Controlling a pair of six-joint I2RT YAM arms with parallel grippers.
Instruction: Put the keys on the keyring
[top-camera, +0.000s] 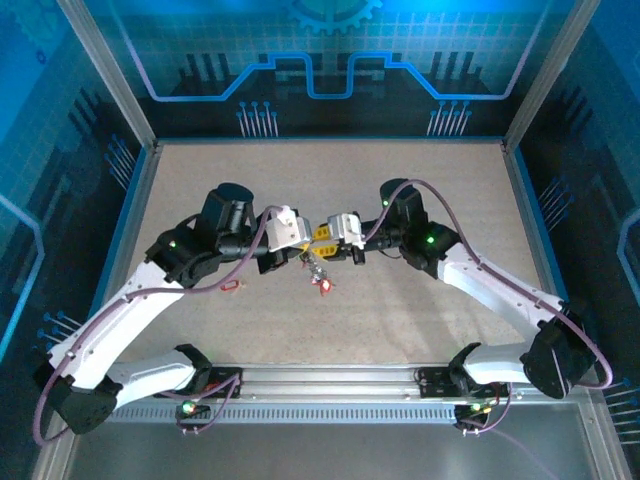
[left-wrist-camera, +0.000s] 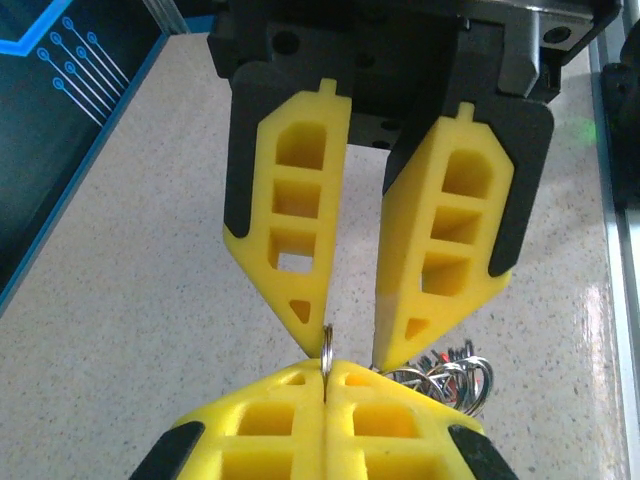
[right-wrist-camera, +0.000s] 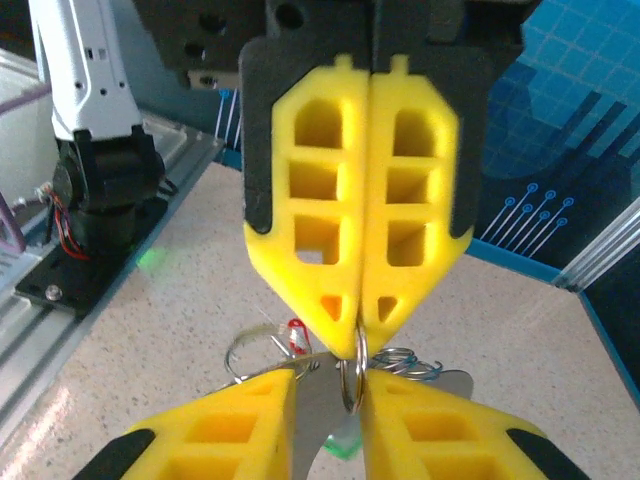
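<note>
You have both arms reaching to the middle of the table (top-camera: 420, 320), with the left gripper (top-camera: 312, 241) and the right gripper (top-camera: 331, 240) meeting tip to tip. Just beneath them sits the keyring (top-camera: 315, 262) with its keys (top-camera: 324, 284), red tags showing. A lone key (top-camera: 231, 287) with a red tag lies well apart to the left.

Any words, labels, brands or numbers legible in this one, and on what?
No readable text in any view.
Loose red key tag on the table: too small to read.
Hanging key bunch: its red tags are too small to read, and in the right wrist view the one red tag is mostly hidden.
Blue back wall: gear and circuit-line graphics, no letters.
</note>
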